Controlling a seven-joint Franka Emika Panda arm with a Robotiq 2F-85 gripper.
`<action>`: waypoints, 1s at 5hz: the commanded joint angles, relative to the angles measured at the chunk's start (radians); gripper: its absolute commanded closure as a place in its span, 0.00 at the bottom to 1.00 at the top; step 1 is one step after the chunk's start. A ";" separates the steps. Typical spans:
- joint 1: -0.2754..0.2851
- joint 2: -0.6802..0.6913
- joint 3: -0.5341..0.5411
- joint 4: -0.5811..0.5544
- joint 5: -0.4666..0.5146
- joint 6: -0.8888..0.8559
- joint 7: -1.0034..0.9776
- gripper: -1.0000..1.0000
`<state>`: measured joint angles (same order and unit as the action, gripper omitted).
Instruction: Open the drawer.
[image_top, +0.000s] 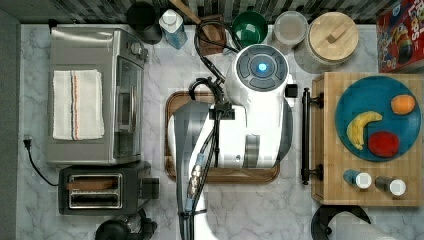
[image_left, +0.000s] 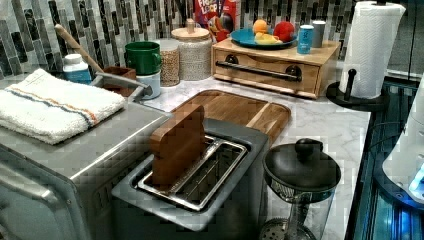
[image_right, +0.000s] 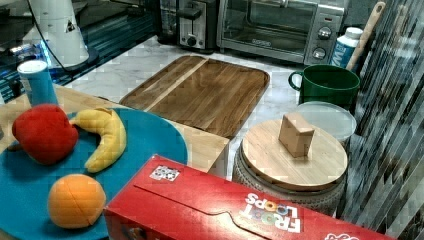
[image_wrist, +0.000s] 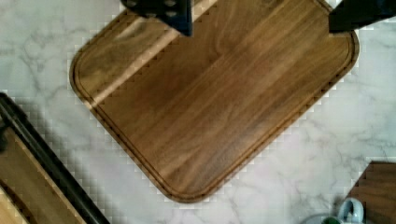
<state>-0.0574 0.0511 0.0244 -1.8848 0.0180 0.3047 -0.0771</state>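
kitchen counter, backdrop only

white-grey marble countertop (image_top: 260, 210) ran across the scene, veined. behind it stood a mosaic tile backsplash (image_left: 30, 35) of narrow grey, black and pale strips, also visible in the right view (image_right: 395, 125). light was even and soft, with a glare patch on the marble near the toaster oven (image_right: 282, 27). dark glossy surface past the counter edge (image_left: 385, 210).

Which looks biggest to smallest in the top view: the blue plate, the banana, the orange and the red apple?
1. blue plate, by far the largest.
2. banana, longer than either round fruit.
3. red apple.
4. orange, a little smaller than the apple; all three fruits lie on the plate, so nearness hardly skews this.
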 joint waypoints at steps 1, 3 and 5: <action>-0.020 -0.001 -0.006 -0.081 -0.057 0.092 -0.223 0.00; -0.047 -0.002 -0.027 -0.162 -0.143 0.212 -0.446 0.00; -0.072 0.046 -0.080 -0.137 -0.182 0.251 -0.700 0.00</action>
<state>-0.1221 0.0822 -0.0125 -2.0430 -0.1489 0.5425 -0.7129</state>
